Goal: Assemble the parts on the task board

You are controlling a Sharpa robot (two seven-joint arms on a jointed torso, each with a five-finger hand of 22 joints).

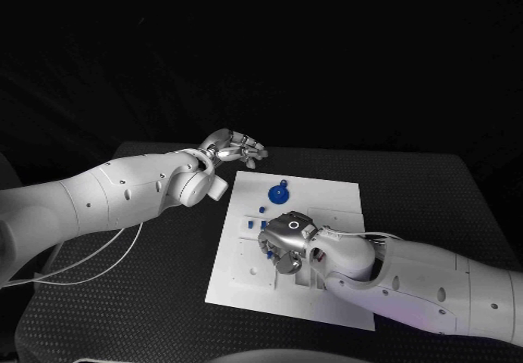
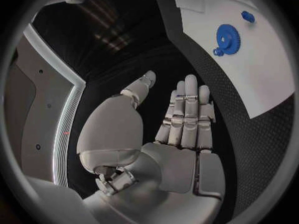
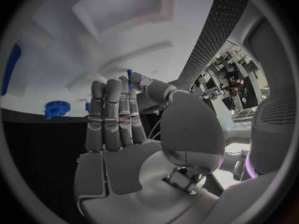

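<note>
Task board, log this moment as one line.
task board: blue gear lying loose | left hand: open, off board | right hand: over board, pinching small blue part

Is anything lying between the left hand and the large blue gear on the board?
No: head view shows bare black table and bare white task board between left hand and large blue gear.

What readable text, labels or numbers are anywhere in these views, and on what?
None readable.
Task board: no print that can be made out.
Large blue gear: plain, no marking visible.
Left hand and right hand: no lettering; the right hand bears just a small ring-shaped mark.
</note>
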